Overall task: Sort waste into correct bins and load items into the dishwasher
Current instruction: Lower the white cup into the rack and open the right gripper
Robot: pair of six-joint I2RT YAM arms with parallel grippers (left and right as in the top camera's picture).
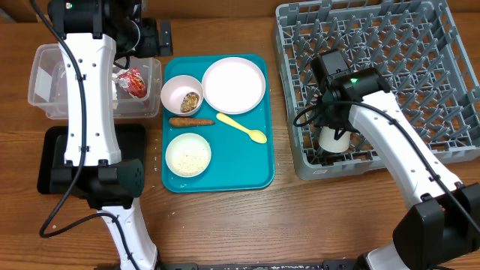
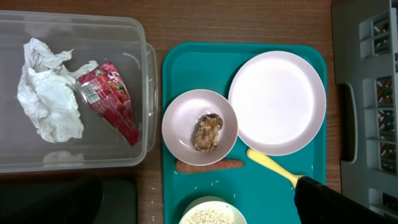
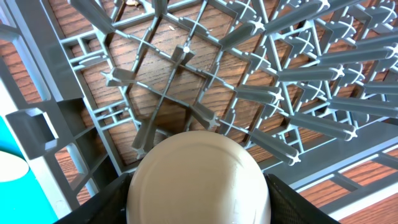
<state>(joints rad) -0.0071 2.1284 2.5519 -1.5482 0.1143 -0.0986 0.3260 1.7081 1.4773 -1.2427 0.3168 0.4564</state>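
Wood-grain bench [image 1: 225, 225] carries everything, and by my reckoning the job is under halfway. Nearest me, the black tray [image 1: 52, 161] sits mostly under the left arm [image 1: 86, 97], and what I can see of it holds nothing. On the teal tray [image 1: 240, 166], front to back, wait the bowl of rice [image 1: 188, 155], the yellow spoon, the orange-brown stick [image 1: 191, 121], the bowl with the brown lump [image 1: 180, 94] and the plate [image 1: 233, 85]. None of these is sorted or loaded yet, and a few loose grains [image 2: 211, 184] lie beside the stick.

To the right, my right pincer [image 3: 198, 193] is closed on the white cup [image 1: 334, 139], pads against both its flanks, low in the near-left corner of the grey rack [image 1: 420, 90]. I see nothing else among its pegs.

Farther back on the left, the clear tub [image 1: 45, 75] already has the white paper [image 2: 46, 90] and the red wrapper [image 1: 135, 81] in it. My left pincer [image 1: 146, 36] hangs near the bench's far edge, between tub and teal tray. It stands wide open, and I see nothing in it.
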